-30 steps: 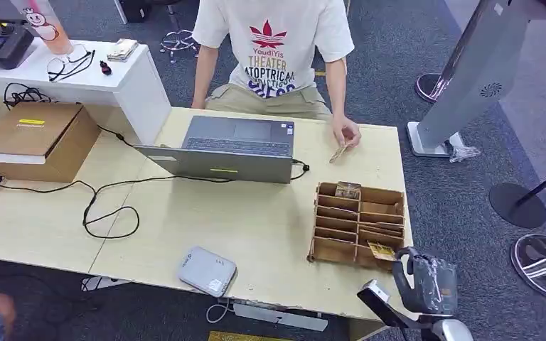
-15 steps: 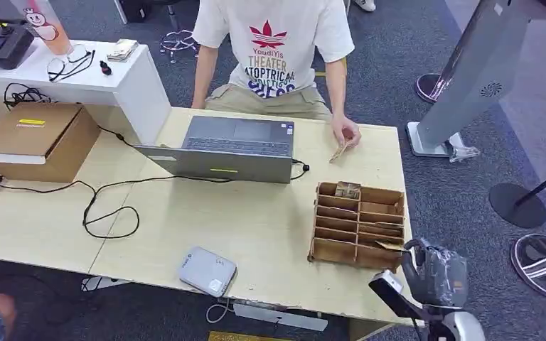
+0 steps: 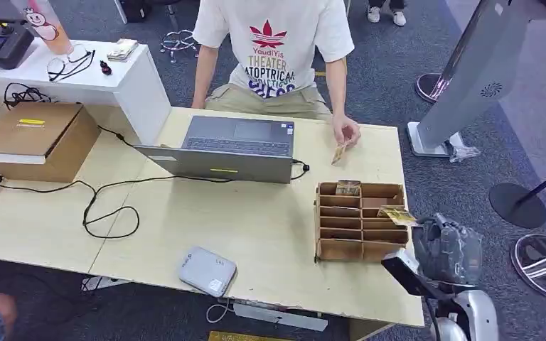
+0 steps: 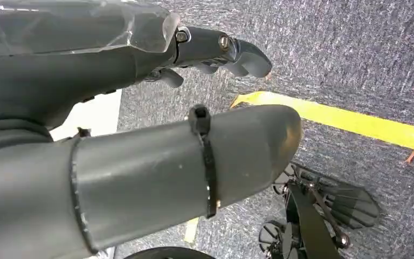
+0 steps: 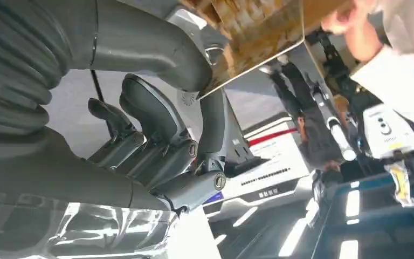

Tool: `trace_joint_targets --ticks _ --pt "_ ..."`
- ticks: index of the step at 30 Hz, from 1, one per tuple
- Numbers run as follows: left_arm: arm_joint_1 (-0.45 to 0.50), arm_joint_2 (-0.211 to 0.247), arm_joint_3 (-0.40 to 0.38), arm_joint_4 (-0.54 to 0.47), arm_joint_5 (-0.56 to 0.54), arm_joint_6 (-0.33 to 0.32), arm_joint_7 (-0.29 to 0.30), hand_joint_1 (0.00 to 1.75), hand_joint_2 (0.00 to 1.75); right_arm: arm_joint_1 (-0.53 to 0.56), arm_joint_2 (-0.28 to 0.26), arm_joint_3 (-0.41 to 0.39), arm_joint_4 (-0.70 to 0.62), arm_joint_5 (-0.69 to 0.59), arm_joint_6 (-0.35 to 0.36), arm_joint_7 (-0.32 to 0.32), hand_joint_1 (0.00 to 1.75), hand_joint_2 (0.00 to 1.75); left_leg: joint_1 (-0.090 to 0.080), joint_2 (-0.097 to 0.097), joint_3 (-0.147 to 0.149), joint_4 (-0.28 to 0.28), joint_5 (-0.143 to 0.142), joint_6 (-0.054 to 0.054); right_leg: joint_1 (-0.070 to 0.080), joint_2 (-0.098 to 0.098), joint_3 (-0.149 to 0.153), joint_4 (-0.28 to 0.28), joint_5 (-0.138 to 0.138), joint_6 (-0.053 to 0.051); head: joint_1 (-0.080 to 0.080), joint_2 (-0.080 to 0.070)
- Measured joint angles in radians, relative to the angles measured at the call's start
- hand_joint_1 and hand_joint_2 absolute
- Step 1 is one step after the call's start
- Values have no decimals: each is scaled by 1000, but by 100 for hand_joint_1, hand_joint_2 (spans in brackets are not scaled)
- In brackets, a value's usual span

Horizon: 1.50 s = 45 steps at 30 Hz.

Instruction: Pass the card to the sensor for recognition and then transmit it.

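Beside wooden card rack (image 3: 359, 222), at its right edge: right hand (image 3: 449, 249) pinches card (image 3: 397, 215) between thumb and finger, card clear of slots, roughly flat, long axis pointing from hand toward rack. Grey sensor (image 3: 207, 271) sits well apart on rack's opposite side, near front table edge (image 3: 256, 302). Likely next: lift card higher, up over rack. Left hand (image 4: 140, 135) hangs over floor, fingers apart, holding nothing.
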Motion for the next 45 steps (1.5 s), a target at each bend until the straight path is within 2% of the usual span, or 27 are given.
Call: trace_joint_targets --ticks 16,22,29,36,45 --pt "-1 0 0 0 -12 1 1 0 0 -159 -27 -13 -6 -123 41 -85 175 175 0 0 0 0 0 0 0 0 0 0 0 0 0 0" --pt "-4 0 0 0 -17 -2 2 0 0 -261 -21 35 40 -154 52 -118 175 175 0 0 0 0 1 0 0 0 0 0 0 0 0 0" --pt "-9 -1 0 0 -35 -3 13 0 0 -420 24 124 153 -164 76 -122 175 175 0 0 0 0 2 0 0 0 0 1 1 0 0 0" --pt "-22 -1 -2 0 -47 -1 32 0 0 -576 111 219 316 -155 98 -116 175 175 0 0 -1 0 3 0 0 0 0 2 2 0 0 0" --pt "-32 -5 -10 0 -62 8 40 0 0 -678 203 300 485 -136 114 -93 175 175 0 -1 -1 0 3 0 0 0 0 2 2 0 0 0"
